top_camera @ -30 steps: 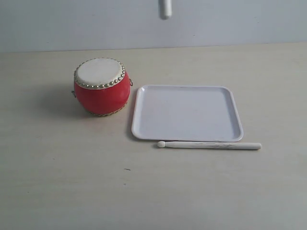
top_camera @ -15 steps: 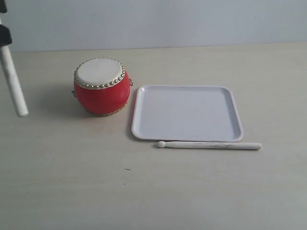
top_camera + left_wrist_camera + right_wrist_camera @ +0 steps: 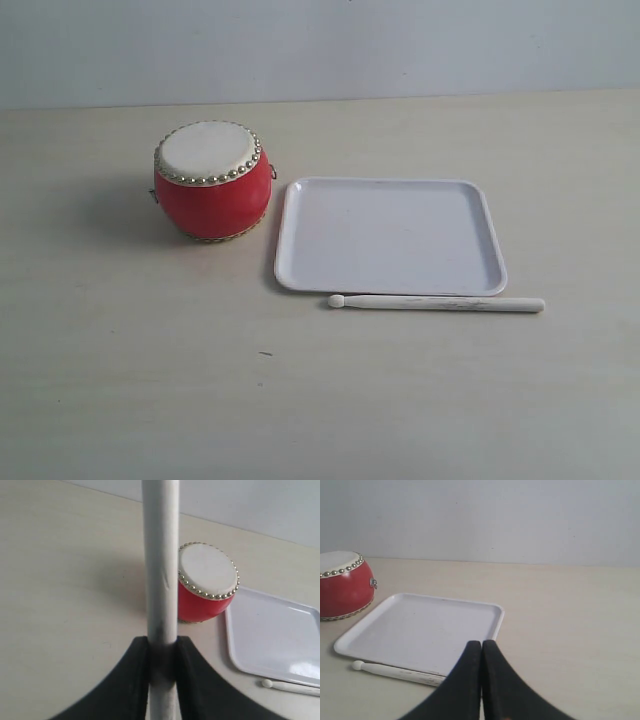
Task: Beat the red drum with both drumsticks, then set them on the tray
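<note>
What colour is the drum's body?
The drum body is glossy red; clearest in the exterior view.

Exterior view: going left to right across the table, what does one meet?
red drum → tray. The drumstick lies along the tray's near edge and spans most of its width, so it has no clear place in the order.

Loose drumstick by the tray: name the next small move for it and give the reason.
Probably open the right gripper, whose jaws are shut on nothing, and lower it over the loose drumstick lying on the table along the edge of the tray. The left gripper clamps the held drumstick, and beating the red drum needs both sticks.
</note>
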Robot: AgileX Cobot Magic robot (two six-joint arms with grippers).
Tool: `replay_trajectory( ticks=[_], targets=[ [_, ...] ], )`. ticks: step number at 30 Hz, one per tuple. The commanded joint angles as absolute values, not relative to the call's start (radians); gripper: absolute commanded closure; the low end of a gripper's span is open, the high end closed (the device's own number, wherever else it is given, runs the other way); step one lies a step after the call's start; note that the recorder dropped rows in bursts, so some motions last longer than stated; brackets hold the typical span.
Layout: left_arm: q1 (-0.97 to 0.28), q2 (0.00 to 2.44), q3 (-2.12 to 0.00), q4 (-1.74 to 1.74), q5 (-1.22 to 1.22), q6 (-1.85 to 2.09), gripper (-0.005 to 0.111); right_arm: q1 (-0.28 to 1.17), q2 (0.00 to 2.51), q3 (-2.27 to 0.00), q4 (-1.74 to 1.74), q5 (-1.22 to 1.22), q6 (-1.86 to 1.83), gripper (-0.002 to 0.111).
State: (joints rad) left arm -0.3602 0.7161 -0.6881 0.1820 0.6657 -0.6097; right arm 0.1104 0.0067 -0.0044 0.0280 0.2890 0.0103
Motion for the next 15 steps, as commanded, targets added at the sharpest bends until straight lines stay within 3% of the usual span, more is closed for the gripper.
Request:
replay_trajectory(
  ticks=[1, 15],
  targets=[
    [-0.358, 0.702, -0.673, 0.173, 0.681, -0.571, 0.107, 0.106, 0.000, 0.000, 0.029, 0.277, 0.008, 0.108],
    [-0.358, 0.702, -0.673, 0.183, 0.680, -0.571, 0.107, 0.106, 0.000, 0.000, 0.029, 0.286, 0.008, 0.108]
  ],
)
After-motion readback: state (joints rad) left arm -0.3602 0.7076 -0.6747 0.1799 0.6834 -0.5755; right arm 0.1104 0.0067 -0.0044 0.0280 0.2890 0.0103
